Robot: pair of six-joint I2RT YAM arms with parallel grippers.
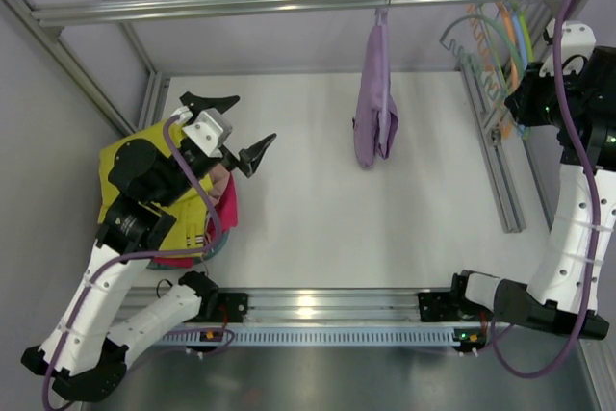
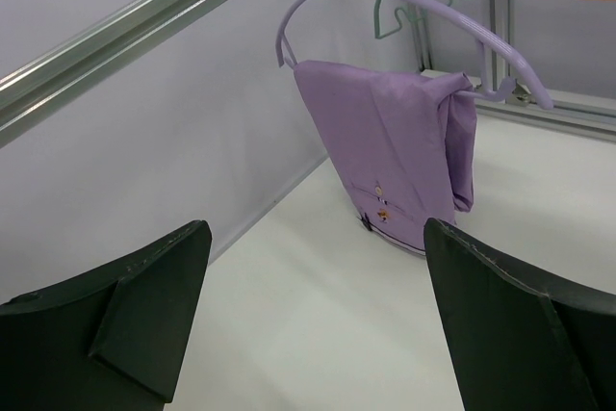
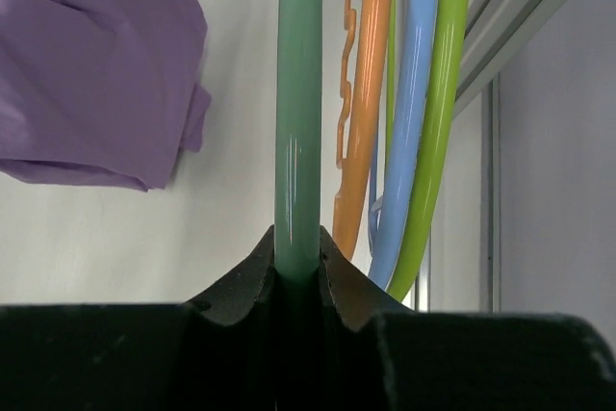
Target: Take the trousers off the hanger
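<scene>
Leftward, the left end effector (image 1: 234, 128) gapes empty, its arm half-hiding the yellow trousers (image 1: 108, 175); the right end effector (image 3: 298, 262) pinches a green hanger (image 3: 298, 93).

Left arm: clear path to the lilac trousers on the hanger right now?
Probably yes. The left claw is open and faces the lilac trousers, only bare table between them. The right claw, shut on a green hanger, sits off to the side. Arm extension is the open question.
</scene>
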